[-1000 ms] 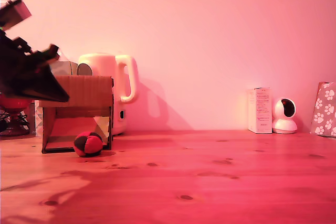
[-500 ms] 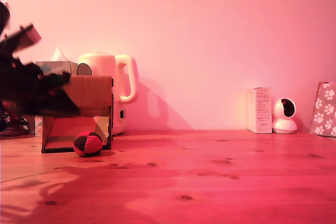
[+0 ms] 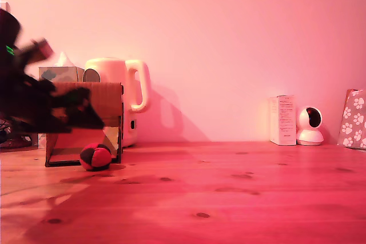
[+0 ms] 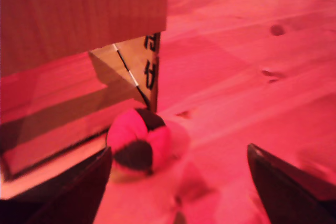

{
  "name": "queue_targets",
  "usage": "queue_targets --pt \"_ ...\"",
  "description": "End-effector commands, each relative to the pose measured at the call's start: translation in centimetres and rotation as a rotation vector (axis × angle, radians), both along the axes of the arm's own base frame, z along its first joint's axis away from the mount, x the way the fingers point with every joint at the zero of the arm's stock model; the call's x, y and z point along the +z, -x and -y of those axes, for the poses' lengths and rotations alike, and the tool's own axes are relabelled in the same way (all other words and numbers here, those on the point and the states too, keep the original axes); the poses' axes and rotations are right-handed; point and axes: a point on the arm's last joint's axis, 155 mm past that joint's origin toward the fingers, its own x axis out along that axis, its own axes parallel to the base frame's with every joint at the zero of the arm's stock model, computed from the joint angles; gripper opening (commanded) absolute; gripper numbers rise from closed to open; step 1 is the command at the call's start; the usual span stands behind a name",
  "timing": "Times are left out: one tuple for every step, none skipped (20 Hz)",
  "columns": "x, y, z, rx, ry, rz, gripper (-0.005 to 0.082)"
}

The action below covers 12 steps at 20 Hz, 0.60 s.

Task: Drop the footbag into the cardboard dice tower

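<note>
Exterior view: I see the footbag (image 3: pixel 95 157) on the table (image 3: pixel 229 192) at the tower's (image 3: pixel 108 98) five o'clock corner. Wrist view: my gripper (image 4: pixel 178 182) hangs spread wide, empty, above the footbag (image 4: pixel 138 141) beside the tower (image 4: pixel 79 14).

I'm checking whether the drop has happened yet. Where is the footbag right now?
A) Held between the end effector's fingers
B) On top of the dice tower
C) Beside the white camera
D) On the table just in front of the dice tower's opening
D: the footbag rests on the table at the front opening of the cardboard dice tower, and the end effector is open with nothing between its fingers.
</note>
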Motion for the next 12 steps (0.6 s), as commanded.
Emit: queue_targets --pt "-1.1 -0.7 0.3 -0.007 -0.014 -0.013 0.0773" --pt "-1.2 -1.2 0.4 -0.009 -0.02 -0.011 0.0773" --pt "-1.5 -1.7 0.5 -0.011 -0.024 -0.012 0.0773" --pt "-1.9 -2.2 0.6 -0.014 -0.031 -0.015 0.0773" --pt "-2.4 -2.6 0.6 -0.013 -0.035 -0.028 0.0773" --pt "-2.8 -3.0 0.7 -0.014 -0.038 -0.039 0.0773" --pt "-3.2 -3.3 0.7 -0.019 -0.048 -0.044 0.0773" --pt "-3.7 -3.6 0.8 -0.022 -0.056 -0.051 0.0773" --pt "-4.1 -3.8 0.9 -0.023 -0.06 -0.064 0.0773" --pt "-4.6 -4.0 0.9 -0.025 -0.066 -0.076 0.0773" --pt "-5.0 -4.1 0.9 -0.026 -0.069 -0.093 0.0772" --pt "-5.4 -4.2 1.0 -0.026 -0.072 -0.105 0.0765"
